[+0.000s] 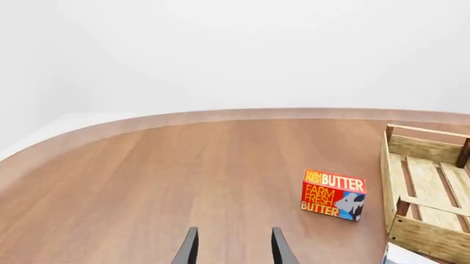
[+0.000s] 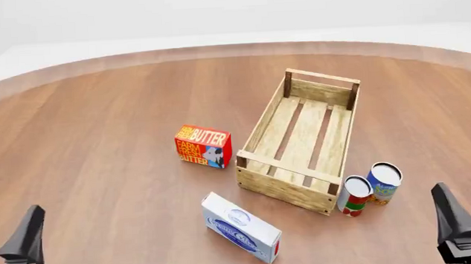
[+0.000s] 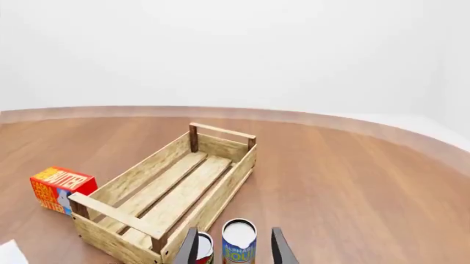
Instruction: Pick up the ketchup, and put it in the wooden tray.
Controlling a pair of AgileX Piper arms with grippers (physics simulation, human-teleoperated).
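1. The long light-wood slatted crate (image 2: 301,143) lies right of centre in the front view, running from lower centre toward the upper right, on the round brown wooden worktop (image 2: 98,133).
2. No slim red-orange ketchup bottle shows in any view, so I cannot tell where it is.
3. A red butter box (image 2: 203,146) stands upright just left of the crate, apart from it.
4. A white-and-blue flat carton (image 2: 242,228) lies at lower centre, near the crate's near end.
5. A short red-and-white can (image 2: 354,196) and a blue-labelled can (image 2: 384,183) stand upright side by side, just right of the crate's near corner.
6. The left tool (image 1: 233,247) hangs at lower left, fingers spread apart, holding nothing.
7. The right tool (image 3: 235,247) hangs at lower right, fingers likewise apart and empty, pointed toward the two cans.
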